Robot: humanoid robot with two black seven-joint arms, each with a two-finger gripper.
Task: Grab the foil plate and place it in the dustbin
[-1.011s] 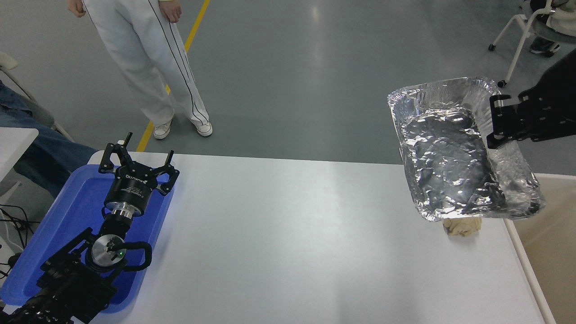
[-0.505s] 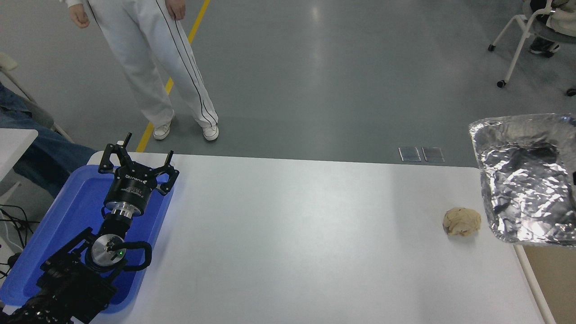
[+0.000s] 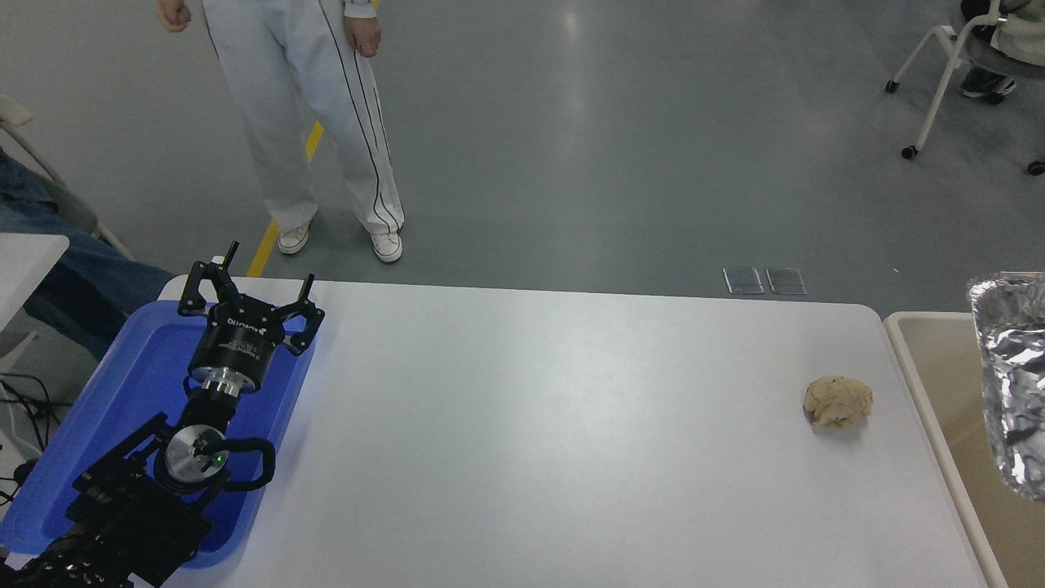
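Note:
The shiny silver foil plate [image 3: 1015, 384] shows only in part at the right edge of the head view, over the beige dustbin [image 3: 914, 371] that stands beside the table's right end. I cannot tell whether the plate is held or resting. My right gripper is out of view. My left gripper [image 3: 247, 287] is parked at the lower left over the blue tray, open and empty.
A small tan lumpy ball [image 3: 838, 400] lies on the white table [image 3: 531, 425] near its right end. A flat blue tray [image 3: 139, 384] sits at the left. A person in white trousers [image 3: 314, 122] stands at the far side. A chair [image 3: 955, 73] is at the top right.
The foil plate has moved right and down, from above the table's right end to over the dustbin, mostly out of frame. The right gripper has left the view. The person has shifted slightly right.

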